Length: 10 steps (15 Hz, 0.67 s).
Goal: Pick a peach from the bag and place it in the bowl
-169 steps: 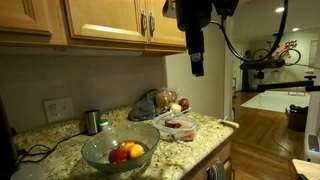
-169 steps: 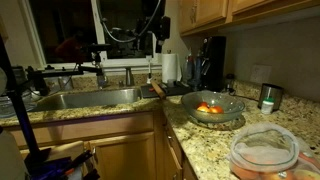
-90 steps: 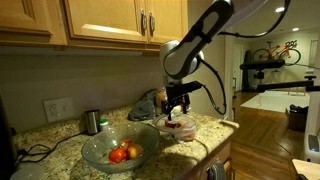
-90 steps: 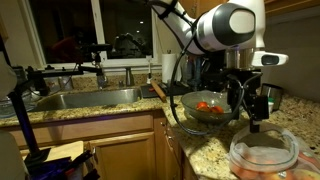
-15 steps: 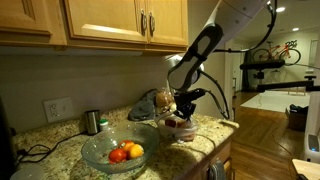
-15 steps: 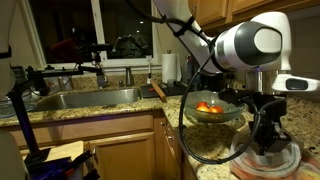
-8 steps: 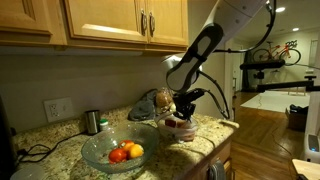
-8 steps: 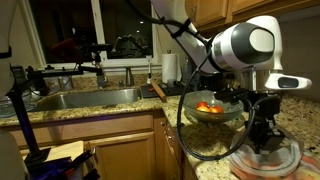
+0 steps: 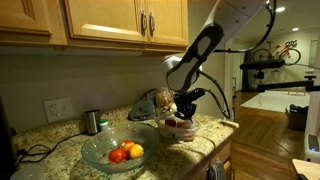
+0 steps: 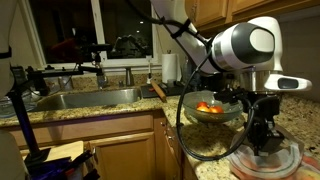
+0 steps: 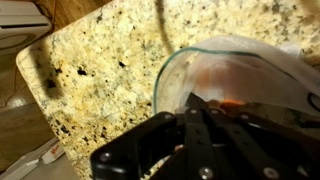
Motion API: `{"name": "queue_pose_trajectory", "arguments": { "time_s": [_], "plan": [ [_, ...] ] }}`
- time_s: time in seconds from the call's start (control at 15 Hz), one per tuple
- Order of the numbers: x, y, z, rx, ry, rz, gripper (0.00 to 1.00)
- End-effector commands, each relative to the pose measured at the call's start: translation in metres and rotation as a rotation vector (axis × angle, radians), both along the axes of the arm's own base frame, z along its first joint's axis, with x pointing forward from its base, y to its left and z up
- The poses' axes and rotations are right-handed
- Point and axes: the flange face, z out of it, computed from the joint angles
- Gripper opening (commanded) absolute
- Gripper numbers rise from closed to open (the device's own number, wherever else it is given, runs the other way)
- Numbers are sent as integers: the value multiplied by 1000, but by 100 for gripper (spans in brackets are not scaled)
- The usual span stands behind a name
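Note:
The bowl (image 9: 105,152) of clear glass stands on the granite counter and holds round red and orange fruit (image 9: 128,152); I cannot tell which of them is a peach. It also shows behind the arm in an exterior view, bowl (image 10: 212,110). The wrinkly grey-brown bag (image 9: 148,103) lies against the back wall. My gripper (image 9: 182,118) is shut, pointing down into a small clear plastic bag (image 9: 180,129) with reddish contents. In the wrist view the gripper (image 11: 200,102) has its fingers pressed together over the plastic bag, with nothing visible between them.
A small steel cup (image 9: 92,121) stands by the wall near the bowl. The plastic bag sits near the counter's front edge. A sink (image 10: 85,98) lies further along the counter (image 11: 100,60). Wooden cabinets (image 9: 110,22) hang above.
The arm has moved a long way down and across to the plastic bag. The gripper is now shut.

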Motion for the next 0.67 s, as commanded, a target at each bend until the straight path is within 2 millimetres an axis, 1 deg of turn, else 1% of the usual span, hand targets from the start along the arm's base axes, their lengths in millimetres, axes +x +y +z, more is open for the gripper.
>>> {"name": "queue_pose_trajectory", "arguments": {
  "time_s": [0.0, 0.2, 0.6],
  "plan": [
    [-10, -4, 7, -24, 17, -24, 0],
    [-11, -8, 7, -25, 16, -28, 0],
    [-11, -29, 5, -63, 2, -38, 0]
  ]
}}
